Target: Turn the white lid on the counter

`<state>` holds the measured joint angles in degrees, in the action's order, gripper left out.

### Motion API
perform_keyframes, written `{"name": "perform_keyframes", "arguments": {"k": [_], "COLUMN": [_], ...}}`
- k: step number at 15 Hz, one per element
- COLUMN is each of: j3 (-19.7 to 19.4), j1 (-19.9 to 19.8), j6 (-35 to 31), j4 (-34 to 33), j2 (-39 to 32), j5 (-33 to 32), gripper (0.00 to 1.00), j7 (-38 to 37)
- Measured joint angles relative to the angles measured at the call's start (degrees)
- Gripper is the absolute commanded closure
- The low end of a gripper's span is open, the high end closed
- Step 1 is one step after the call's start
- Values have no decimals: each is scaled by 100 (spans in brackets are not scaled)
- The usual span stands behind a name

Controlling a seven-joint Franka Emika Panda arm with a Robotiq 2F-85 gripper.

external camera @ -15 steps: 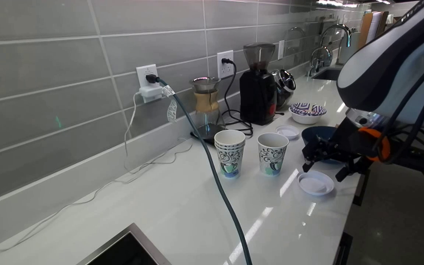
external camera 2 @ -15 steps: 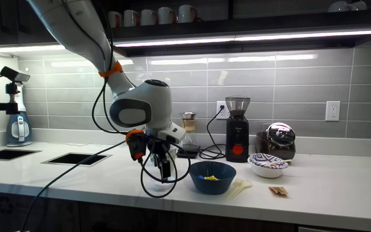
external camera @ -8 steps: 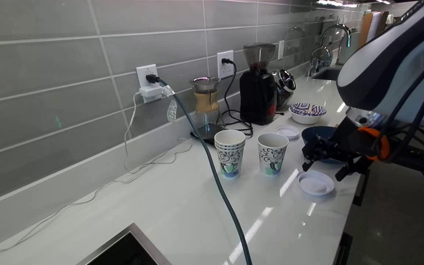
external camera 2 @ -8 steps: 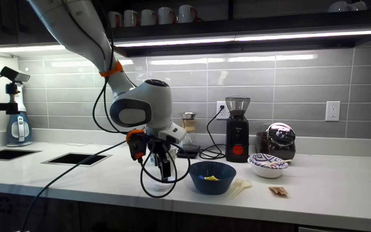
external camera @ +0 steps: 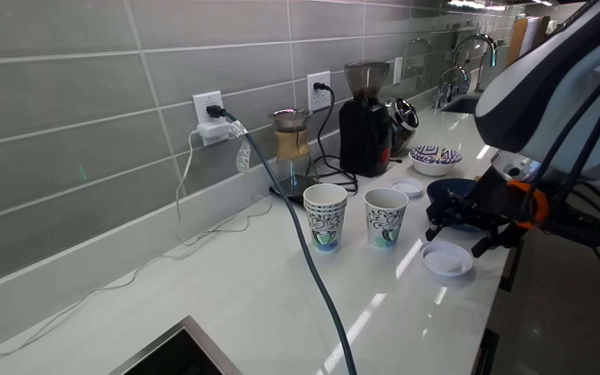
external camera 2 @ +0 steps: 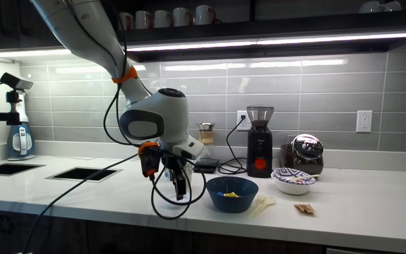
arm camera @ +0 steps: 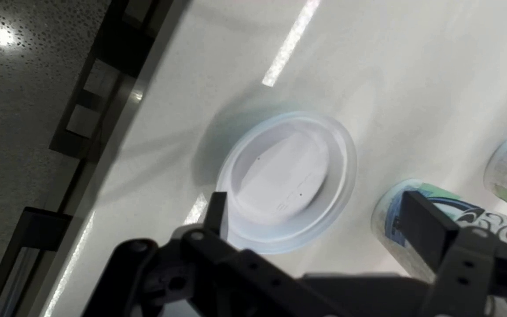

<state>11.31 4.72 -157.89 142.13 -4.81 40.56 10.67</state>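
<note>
The white lid (external camera: 447,259) lies flat on the glossy white counter (external camera: 279,312), close to its front edge. In the wrist view the lid (arm camera: 284,176) shows its round rim and inner disc. My gripper (external camera: 454,242) is open and empty, just above the lid and towards its far side in that exterior view. In the wrist view the gripper (arm camera: 317,204) has one finger (arm camera: 215,213) overlapping the lid's edge and the other finger (arm camera: 427,229) in front of a cup. In an exterior view the gripper (external camera 2: 180,197) and cables hide much of the lid.
A single paper cup (external camera: 385,224) and a cup stack (external camera: 325,219) stand beside the lid. A blue bowl (external camera 2: 232,194) stands close to the gripper. A second white lid (external camera: 407,187) lies near the grinder (external camera: 365,130). A thick cable (external camera: 308,250) crosses in front.
My gripper has shifted and tilted very slightly, staying open above the lid. The loose cables on the arm have swung a little. The lid has not moved.
</note>
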Motion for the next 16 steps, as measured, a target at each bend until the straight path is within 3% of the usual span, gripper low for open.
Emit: {"name": "perform_keyframes", "arguments": {"k": [8,16], "j3": [106,95], "j1": [-2,-10], "j6": [-239,-239], "j4": [-140,-153], "j2": [-214,-361], "j5": [823,862], "gripper": [0,0], "j7": [710,817]}}
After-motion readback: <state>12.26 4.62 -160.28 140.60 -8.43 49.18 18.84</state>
